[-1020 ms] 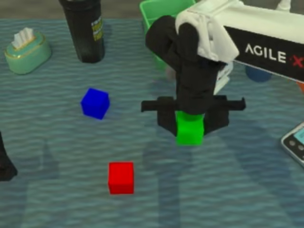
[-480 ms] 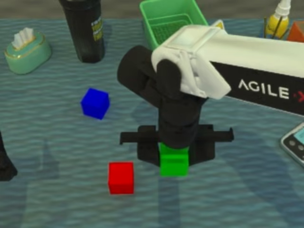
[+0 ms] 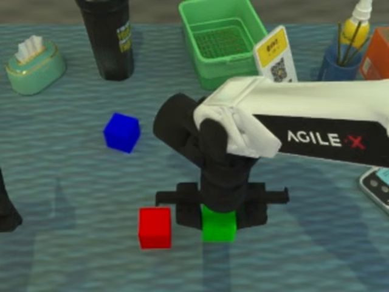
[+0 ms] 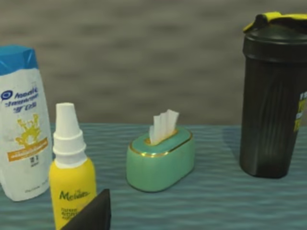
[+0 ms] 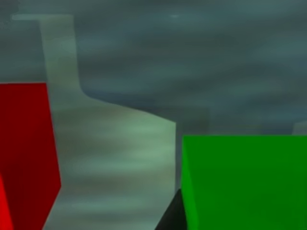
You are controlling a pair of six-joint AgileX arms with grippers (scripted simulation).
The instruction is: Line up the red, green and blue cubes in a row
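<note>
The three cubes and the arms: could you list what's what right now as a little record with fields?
red cube: on the table, untouched
green cube: held in the right tool, to the right of the red cube with a gap between them
blue cube: apart, farther back and left of the red one
row: not yet formed
left arm: parked at the table's left edge
</note>
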